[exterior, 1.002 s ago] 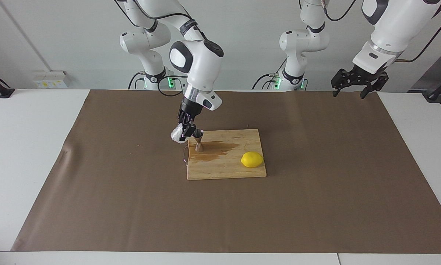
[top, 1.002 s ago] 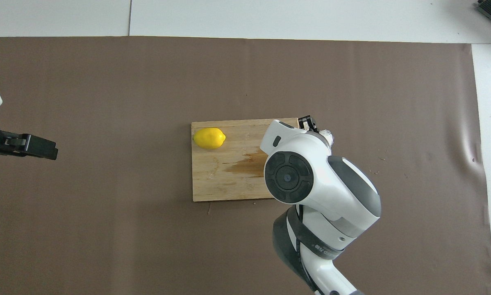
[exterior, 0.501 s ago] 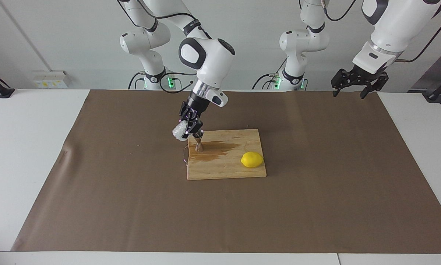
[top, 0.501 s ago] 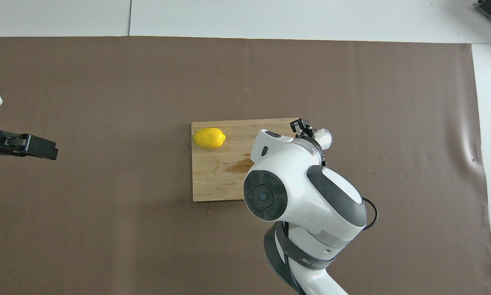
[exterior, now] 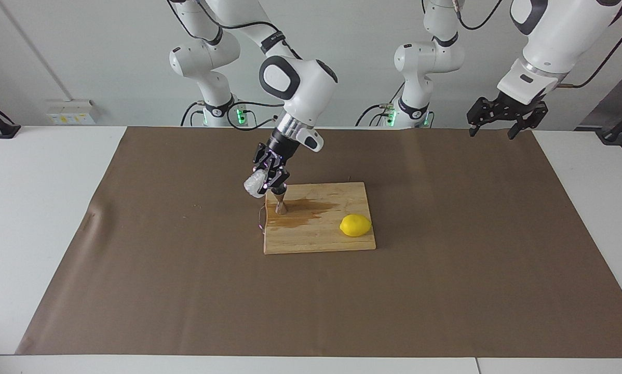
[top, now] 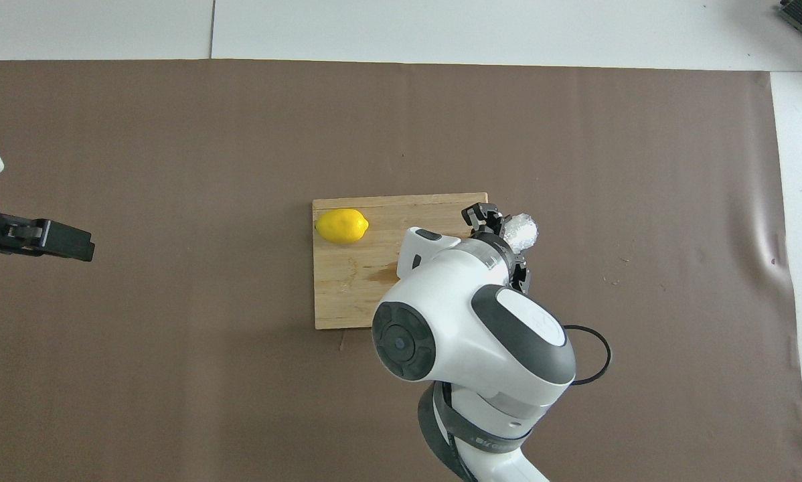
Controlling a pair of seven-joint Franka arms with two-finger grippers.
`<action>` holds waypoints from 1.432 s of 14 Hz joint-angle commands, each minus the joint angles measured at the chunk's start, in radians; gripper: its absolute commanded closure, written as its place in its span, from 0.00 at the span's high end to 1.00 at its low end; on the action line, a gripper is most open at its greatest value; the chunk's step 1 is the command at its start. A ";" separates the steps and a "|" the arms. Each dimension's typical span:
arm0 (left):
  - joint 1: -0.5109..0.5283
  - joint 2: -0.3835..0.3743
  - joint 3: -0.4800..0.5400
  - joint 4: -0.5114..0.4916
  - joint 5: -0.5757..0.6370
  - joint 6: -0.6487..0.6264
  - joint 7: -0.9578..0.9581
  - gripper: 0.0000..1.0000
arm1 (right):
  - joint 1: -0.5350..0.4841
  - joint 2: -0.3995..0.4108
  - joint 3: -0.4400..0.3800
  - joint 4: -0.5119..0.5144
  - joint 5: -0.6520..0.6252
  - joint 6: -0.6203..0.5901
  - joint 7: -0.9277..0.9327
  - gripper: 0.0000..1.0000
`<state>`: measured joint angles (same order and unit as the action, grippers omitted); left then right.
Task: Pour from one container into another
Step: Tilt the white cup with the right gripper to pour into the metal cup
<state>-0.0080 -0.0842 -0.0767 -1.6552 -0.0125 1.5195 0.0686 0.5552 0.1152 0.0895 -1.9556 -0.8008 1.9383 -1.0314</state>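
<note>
Brown paper [exterior: 446, 270] covers the bench [exterior: 41, 218], and on it lies a wooden board [exterior: 319, 236] carrying a wet stain [exterior: 303, 213], a lemon [exterior: 355, 225] at the end toward the left arm, and the steel jigger [exterior: 280, 203] standing upright at the end toward the right arm. Right gripper [exterior: 270, 183] hangs over the jigger, its fingers clenched on the clear tumbler [exterior: 254, 184], which is tipped on its side with its mouth toward the jigger's cup, apparently so the contents fall in. Left gripper [exterior: 500, 120], fingers released and empty, waits raised over its own end of the bench, clear of the pour.
</note>
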 commanded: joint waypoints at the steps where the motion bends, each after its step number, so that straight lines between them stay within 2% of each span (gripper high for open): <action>1: -0.007 -0.019 0.008 -0.014 0.022 -0.010 0.008 1.00 | 0.002 -0.026 0.006 -0.035 -0.035 -0.007 0.013 0.00; 20: -0.007 -0.019 0.008 -0.014 0.022 -0.010 0.008 1.00 | 0.043 0.006 0.006 -0.025 -0.077 -0.038 0.102 0.00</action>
<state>-0.0080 -0.0842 -0.0767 -1.6552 -0.0125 1.5190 0.0686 0.5990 0.1189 0.0913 -1.9701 -0.8252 1.9083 -0.9581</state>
